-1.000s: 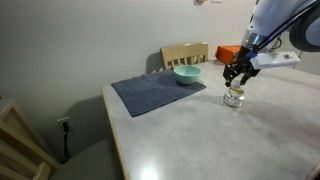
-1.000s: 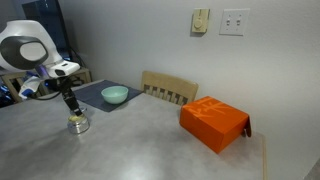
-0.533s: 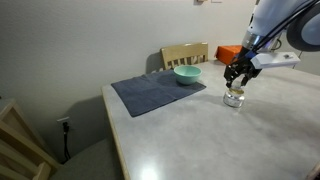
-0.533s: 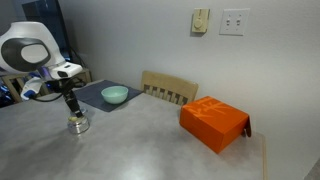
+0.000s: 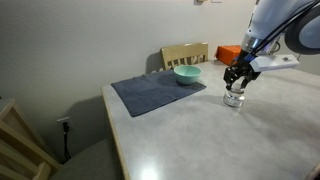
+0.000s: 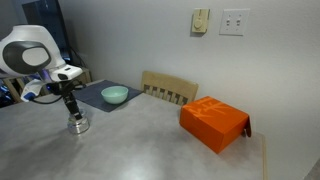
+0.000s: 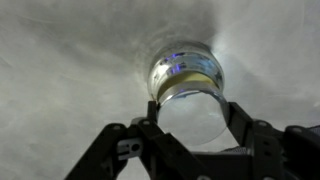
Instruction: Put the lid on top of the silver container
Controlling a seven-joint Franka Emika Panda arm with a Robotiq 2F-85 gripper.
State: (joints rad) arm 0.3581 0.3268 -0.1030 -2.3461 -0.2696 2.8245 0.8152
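Currently your gripper (image 5: 236,82) hangs directly over the silver container (image 5: 234,98), which stands on the bare table (image 5: 190,140) just beside the grey mat (image 5: 150,93). Wrist view: the fingers (image 7: 150,128) are drawn in narrow and clamp the lid (image 7: 195,118) by its edge. The disc overlaps the near part of the container's mouth. Whether lid and rim touch, you cannot tell. Teal bowl (image 5: 187,75) rests on the mat's far end, apart from the container. Orange box (image 6: 214,122) lies well apart across the table.
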